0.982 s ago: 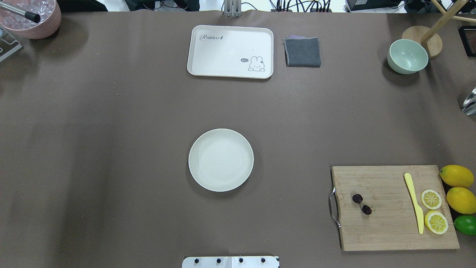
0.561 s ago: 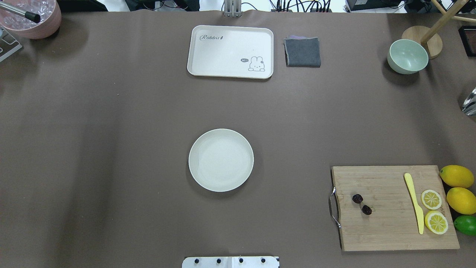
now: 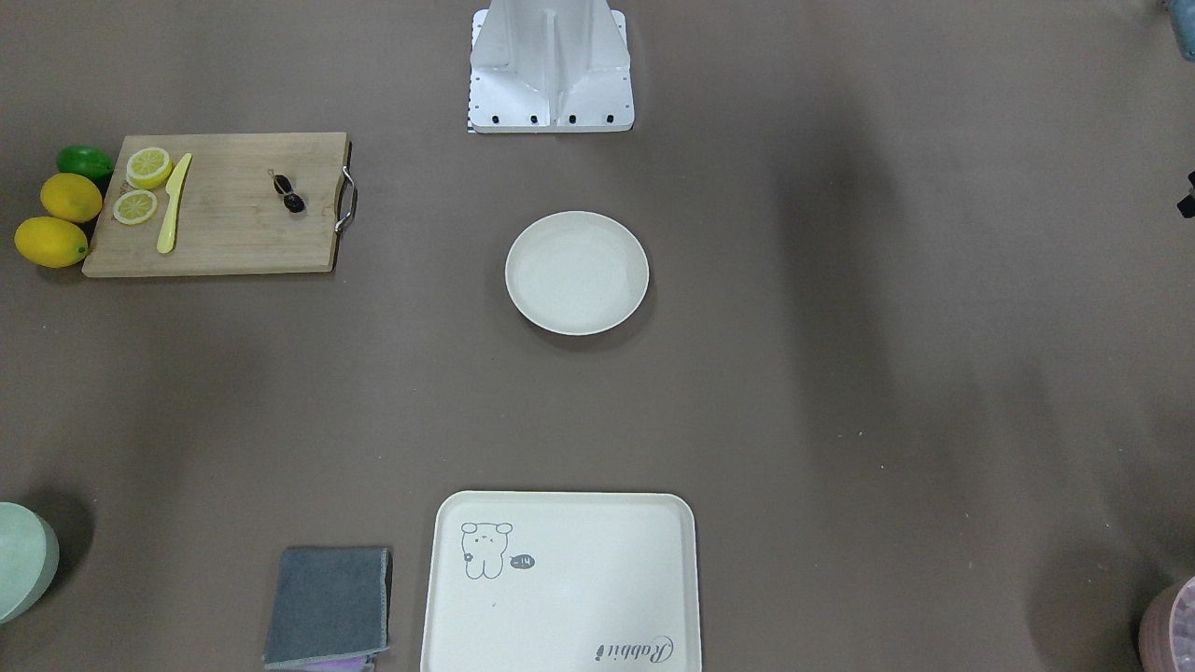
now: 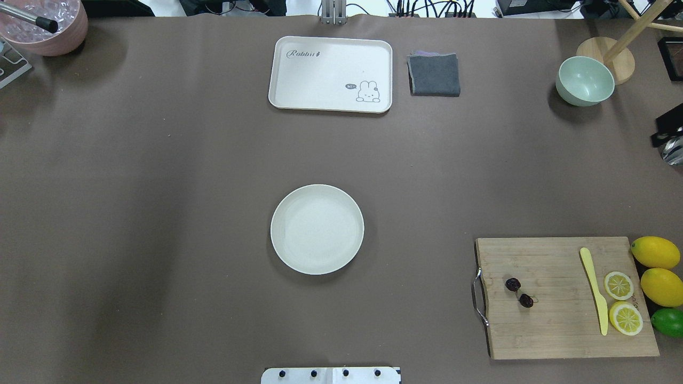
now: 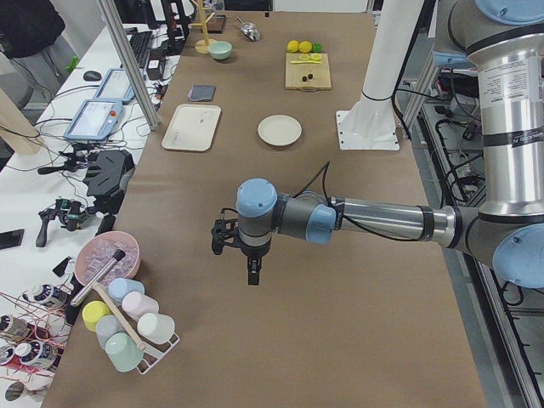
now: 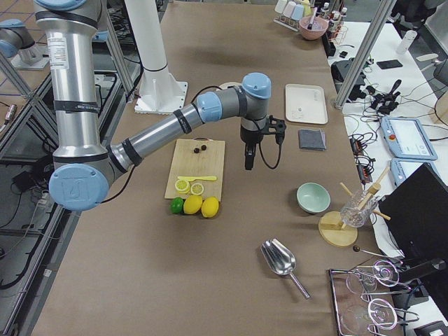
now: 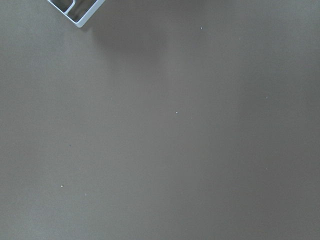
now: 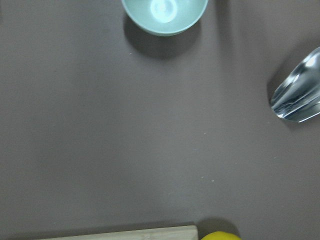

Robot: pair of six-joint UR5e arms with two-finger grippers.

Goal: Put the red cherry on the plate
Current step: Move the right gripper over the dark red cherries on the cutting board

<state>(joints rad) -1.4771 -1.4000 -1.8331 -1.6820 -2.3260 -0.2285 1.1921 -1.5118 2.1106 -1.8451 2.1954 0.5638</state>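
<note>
We see a wide brown table [image 4: 160,213] with both arms reaching out over it. The left arm [image 5: 374,219] stretches over the bare end of the table on the robot's left. Its left gripper [image 5: 252,279] points down above bare surface, well apart from the plate. It shows clearly only from the side, so we cannot tell whether its fingers are apart or together. The right arm [image 6: 161,129] reaches past the cutting board. Its right gripper [image 6: 248,165] hangs pointing down between the board and the pale green bowl [image 4: 585,81], and we cannot tell how its jaws stand either.

The wooden cutting board [image 4: 560,325] lies on the robot's right, its metal handle facing the table's middle. At the far edge sits the cream tray [image 4: 331,69] with a small drawing, and a folded grey cloth [image 4: 434,74] lies just beside it. The plate [image 4: 317,229] rests near the middle of the table with nothing on it.

Two lemons [image 4: 655,252] and a lime [image 4: 668,322] lie against the board's outer end. On the board, a yellow knife [image 4: 595,298] lies beside two lemon slices [image 4: 619,285].

The red cherry [image 4: 513,284] lies on the board near its handle end. It is well apart from the plate, and neither gripper touches it.
</note>
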